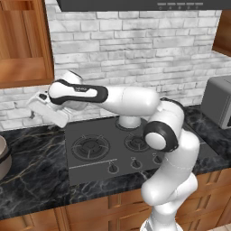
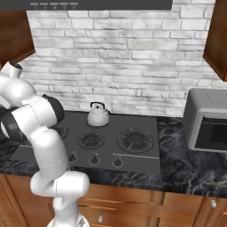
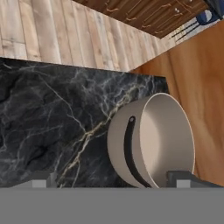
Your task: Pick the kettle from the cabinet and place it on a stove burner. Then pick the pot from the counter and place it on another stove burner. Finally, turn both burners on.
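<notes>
The beige pot (image 3: 151, 140) stands on the black marble counter (image 3: 52, 118), its dark side handle facing me; its rim also shows at the left edge (image 1: 2, 155). My gripper (image 3: 114, 180) is open above and short of the pot, its two tips wide apart and holding nothing. The arm reaches left over the cooktop, hand (image 1: 39, 107) near the wall. The silvery kettle (image 2: 98, 114) sits upright on the back middle burner, and the arm hides most of it (image 1: 129, 122). The two front burners (image 2: 91, 140) (image 2: 134, 140) are bare. The wooden cabinet (image 1: 25, 40) hangs at the upper left.
A row of knobs (image 2: 94, 159) lines the cooktop's front edge. A grey toaster oven (image 2: 208, 119) stands on the counter to the right. The brick wall is close behind the hand. Past the counter's end are a wooden cabinet side (image 3: 197, 78) and plank floor (image 3: 52, 30).
</notes>
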### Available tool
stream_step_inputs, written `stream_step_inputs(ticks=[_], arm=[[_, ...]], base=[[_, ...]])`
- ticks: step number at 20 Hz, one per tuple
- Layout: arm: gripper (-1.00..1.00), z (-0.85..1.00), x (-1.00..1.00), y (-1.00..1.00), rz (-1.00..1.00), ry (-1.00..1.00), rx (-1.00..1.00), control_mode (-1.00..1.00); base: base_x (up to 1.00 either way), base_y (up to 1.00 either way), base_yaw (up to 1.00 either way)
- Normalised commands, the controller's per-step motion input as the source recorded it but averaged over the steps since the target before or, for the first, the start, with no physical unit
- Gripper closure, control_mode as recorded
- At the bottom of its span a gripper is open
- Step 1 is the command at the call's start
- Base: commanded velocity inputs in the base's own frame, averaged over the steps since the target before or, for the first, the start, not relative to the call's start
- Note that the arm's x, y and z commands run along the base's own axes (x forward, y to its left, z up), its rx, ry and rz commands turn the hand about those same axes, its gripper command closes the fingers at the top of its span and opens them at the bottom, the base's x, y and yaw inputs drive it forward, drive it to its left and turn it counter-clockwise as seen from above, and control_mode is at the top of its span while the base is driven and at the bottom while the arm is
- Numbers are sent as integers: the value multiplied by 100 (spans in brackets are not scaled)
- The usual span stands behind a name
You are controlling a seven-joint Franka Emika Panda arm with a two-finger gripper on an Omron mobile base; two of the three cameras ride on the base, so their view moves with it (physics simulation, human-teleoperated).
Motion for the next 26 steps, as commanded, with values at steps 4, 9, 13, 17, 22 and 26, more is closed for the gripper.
stream_step_inputs(ticks=[4,9,13,17,22,26], arm=[[-100,-15,-8,38,0,0,-3,-100],[-100,-14,-9,43,0,0,-3,-100],[-100,-10,-13,39,0,-4,-2,-100],[-100,-5,-14,40,0,-8,-2,-100],[-100,-1,-1,43,-1,-3,-3,-100],[-100,-1,0,44,-3,3,-6,-100]], base=[[0,0,0],[0,0,0],[0,0,0],[0,0,0],[0,0,0],[0,0,0]])
